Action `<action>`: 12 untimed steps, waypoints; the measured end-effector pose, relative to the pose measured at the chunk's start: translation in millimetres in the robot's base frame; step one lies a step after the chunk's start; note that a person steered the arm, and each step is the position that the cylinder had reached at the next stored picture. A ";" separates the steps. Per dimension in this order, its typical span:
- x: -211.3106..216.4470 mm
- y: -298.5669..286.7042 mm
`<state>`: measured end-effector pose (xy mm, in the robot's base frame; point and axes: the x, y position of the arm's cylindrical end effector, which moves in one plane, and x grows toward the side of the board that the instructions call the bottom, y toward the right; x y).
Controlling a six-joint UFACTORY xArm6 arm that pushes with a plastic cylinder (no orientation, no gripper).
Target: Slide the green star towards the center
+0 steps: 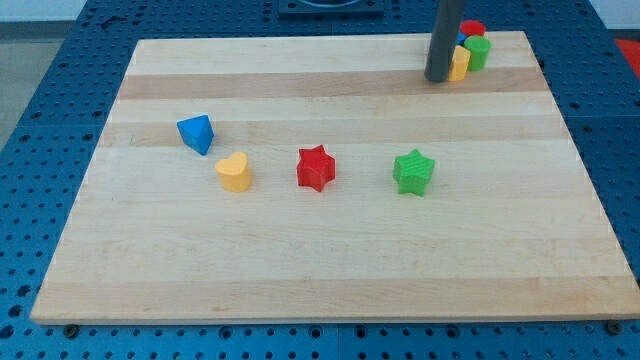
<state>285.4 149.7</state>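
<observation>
The green star (413,171) lies on the wooden board (330,260), right of the middle. My tip (437,78) rests on the board near the view's top right, well above the green star and apart from it. Just right of my tip sits a tight cluster: a yellow block (460,64), a green block (477,53), a red block (472,30) and a sliver of a blue block (461,42) partly hidden behind the rod.
A red star (316,167) lies near the board's middle, left of the green star. A yellow heart (234,172) sits further left. A blue triangular block (196,133) is at the left. The board lies on a blue perforated table (40,120).
</observation>
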 end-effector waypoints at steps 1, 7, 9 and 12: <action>-8.2 11.2; 191.9 22.5; 191.9 -27.8; 195.6 -61.2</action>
<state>481.0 88.5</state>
